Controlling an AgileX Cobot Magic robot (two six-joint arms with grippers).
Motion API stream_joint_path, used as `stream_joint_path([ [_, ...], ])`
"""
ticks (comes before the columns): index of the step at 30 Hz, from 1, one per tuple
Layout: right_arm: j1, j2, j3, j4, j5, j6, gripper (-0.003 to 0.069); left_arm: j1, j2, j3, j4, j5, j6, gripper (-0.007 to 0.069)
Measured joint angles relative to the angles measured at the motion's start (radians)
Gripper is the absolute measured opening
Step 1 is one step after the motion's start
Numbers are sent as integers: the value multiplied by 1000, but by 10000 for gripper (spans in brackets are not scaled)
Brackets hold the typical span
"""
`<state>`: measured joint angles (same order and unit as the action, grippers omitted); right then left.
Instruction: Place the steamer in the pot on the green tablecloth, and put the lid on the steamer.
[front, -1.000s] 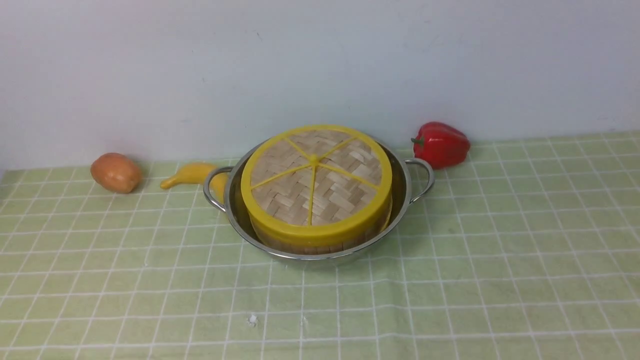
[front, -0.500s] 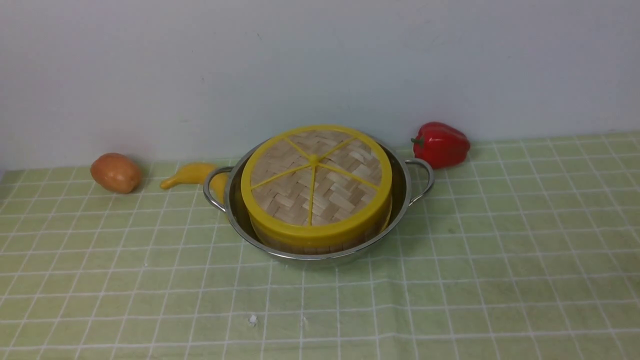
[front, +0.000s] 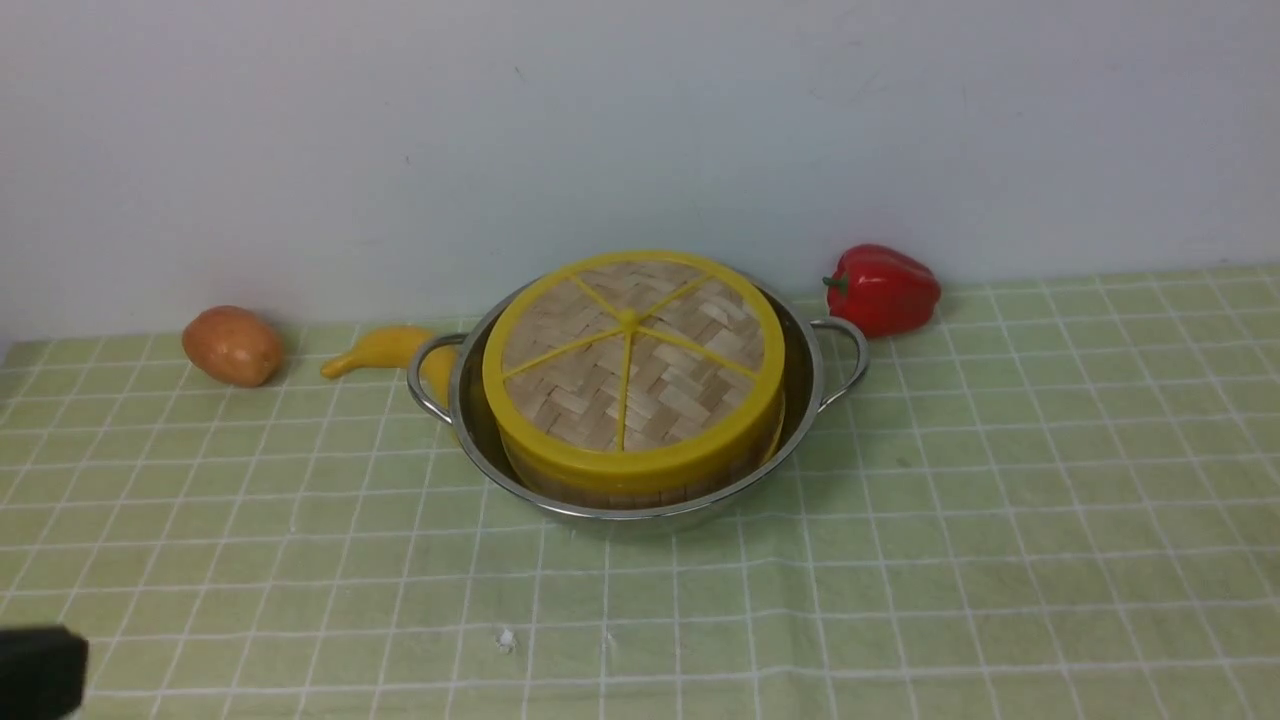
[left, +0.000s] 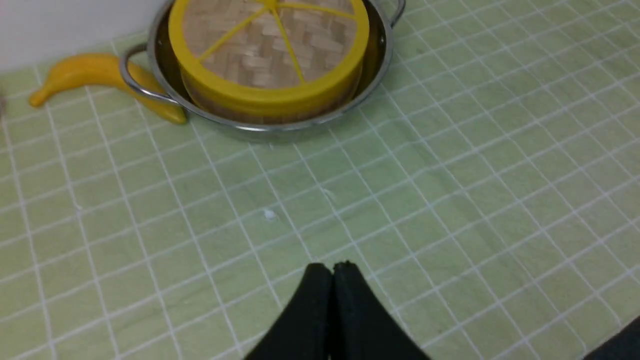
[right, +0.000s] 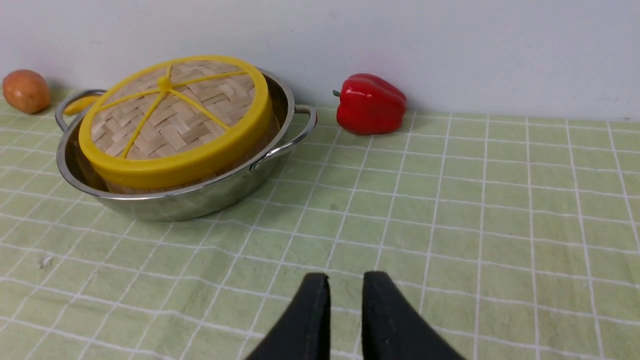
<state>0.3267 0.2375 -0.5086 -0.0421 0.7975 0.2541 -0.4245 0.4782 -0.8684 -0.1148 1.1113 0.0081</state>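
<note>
Soft, even light fills all three views, bright with no hard beam. In the front view the wall (front: 640, 130) looks pale and slightly hazy, and the colours are a little washed out. Shadows are faint and soft-edged: a dim patch on the tablecloth (front: 1000, 520) just beside the pot (front: 630, 517) and another under the pepper (front: 885, 288). The pepper carries small white highlights and the pot's rim gleams. The left wrist view is the softest. Close to each lens, the left gripper (left: 330, 267) and right gripper (right: 345, 277) show as flat black, without detail.
</note>
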Motion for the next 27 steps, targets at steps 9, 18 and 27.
stream_joint_path([
  [9,0,0,0,20,-2,0,146,0,-220,288,-63,-248,-2,-23],
  [18,0,0,0,63,-2,0,165,0,-222,296,-66,-264,-8,-22],
  [27,0,0,0,64,-2,0,193,50,-236,296,-69,-271,2,-22],
])
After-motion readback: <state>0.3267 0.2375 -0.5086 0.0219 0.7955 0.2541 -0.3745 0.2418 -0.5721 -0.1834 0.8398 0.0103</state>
